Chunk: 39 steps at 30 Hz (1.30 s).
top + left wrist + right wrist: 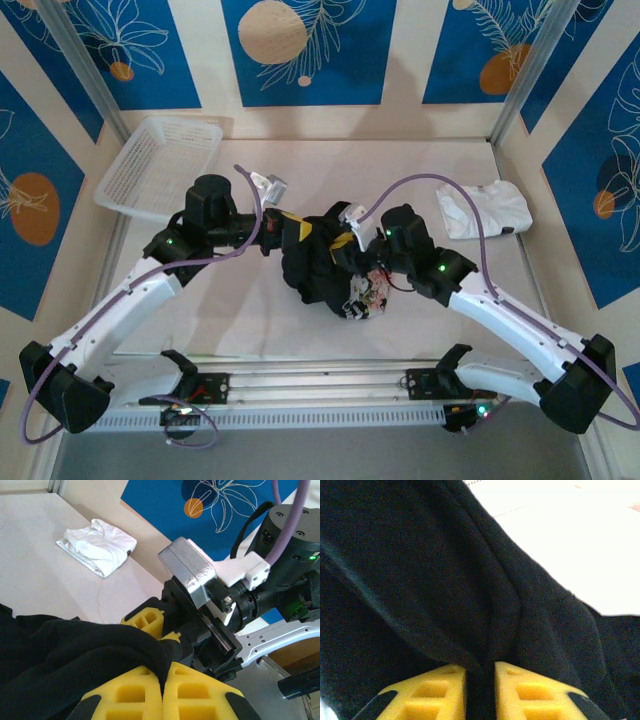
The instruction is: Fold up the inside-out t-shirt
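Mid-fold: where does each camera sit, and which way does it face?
Top external: above and behind the bases, looking down at the table; both arms frame the bunched t-shirt.
Left wrist: looks across the table toward the right arm; left gripper shut on the t-shirt.
Right wrist: faces cloth closely; right gripper pinches it.
Top and left wrist share the white garment.

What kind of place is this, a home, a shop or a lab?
Probably a robot lab test cell. A left arm and a right arm are bolted at the edge of a white table, metal posts and blue flower-print panels box it in, and a black t-shirt sits bunched on it.
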{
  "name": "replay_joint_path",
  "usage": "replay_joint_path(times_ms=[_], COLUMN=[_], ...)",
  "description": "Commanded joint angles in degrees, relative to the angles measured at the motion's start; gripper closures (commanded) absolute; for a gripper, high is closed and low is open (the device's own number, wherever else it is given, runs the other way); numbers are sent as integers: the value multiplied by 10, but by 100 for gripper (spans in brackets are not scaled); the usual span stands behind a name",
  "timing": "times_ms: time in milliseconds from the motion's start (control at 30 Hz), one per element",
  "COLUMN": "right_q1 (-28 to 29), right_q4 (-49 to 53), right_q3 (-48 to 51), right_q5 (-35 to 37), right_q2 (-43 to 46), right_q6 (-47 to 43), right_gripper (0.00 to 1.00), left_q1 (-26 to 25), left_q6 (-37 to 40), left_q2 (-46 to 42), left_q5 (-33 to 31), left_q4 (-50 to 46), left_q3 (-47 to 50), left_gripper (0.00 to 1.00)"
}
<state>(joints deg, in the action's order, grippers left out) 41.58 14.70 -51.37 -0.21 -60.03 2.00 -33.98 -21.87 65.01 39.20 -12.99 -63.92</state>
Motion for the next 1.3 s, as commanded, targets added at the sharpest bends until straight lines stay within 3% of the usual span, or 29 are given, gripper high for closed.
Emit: replay_joint_path(times_ms=[0, 100, 300, 467, 667, 767, 1033, 1267], right_q1=[1, -11, -54, -69, -80, -92, -102, -106], right_q4=[-18, -15, -58, -150, -202, -202, -181, -167], right_q3=[-26, -33, -51, -35, -27, -32, -35, -33], right_q5=[-30, -77, -210, -225, -233, -247, -258, -255], right_q2=[13, 36, 44, 15, -26, -35, -35, -33], right_q6=[-3, 10, 127, 259, 327, 338, 330, 326], right_gripper=[92, 100, 100, 100, 100, 100, 100, 100], left_q1=[6, 8, 9, 8, -20, -39, -55, -66], left_q6=[17, 17, 27, 40, 31, 44, 26, 12], left_q2=[-6, 0, 35, 63, -33, -79, -57, -12], left_q5=[-24, -89, -312, -374, -368, -341, -144, -97], left_q4=[-11, -41, -128, -170, -141, -115, -1, 27], left_q3=[-19, -26, -68, -74, 8, 51, 64, 37], left_gripper=[100, 100, 100, 81, 48, 37, 37, 42])
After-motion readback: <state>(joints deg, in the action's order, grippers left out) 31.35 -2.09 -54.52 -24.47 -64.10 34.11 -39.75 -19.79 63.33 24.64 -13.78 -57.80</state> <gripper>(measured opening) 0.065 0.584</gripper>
